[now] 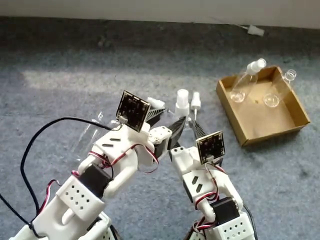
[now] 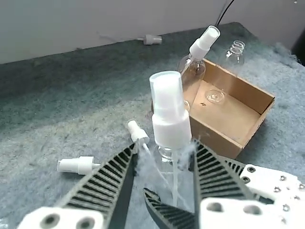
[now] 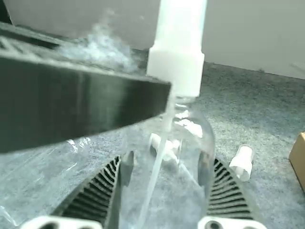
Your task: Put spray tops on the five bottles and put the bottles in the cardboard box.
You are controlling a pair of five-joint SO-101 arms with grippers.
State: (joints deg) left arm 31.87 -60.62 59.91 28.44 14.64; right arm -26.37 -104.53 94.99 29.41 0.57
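While the right gripper (image 3: pixel 167 164) pinches the clear, white-capped bottle (image 2: pixel 169 119) upright mid-frame, the left gripper (image 2: pixel 166 147) has jaws spread beside its neck; a loose white spray top lies between the bottle and the box (image 1: pixel 275 132).

- Soft, even daylight; a paler band crosses the table (image 1: pixel 65 80) toward its far left corner.
- The table's far edge lies dim.
- Glints sit on the clear bottle (image 3: pixel 190 131) and on the bottles (image 1: pixel 245 82) in the cardboard box (image 1: pixel 255 120).

Edges crop the spray top (image 3: pixel 177 57) at its tip, the bottle (image 3: pixel 190 138) at its base.
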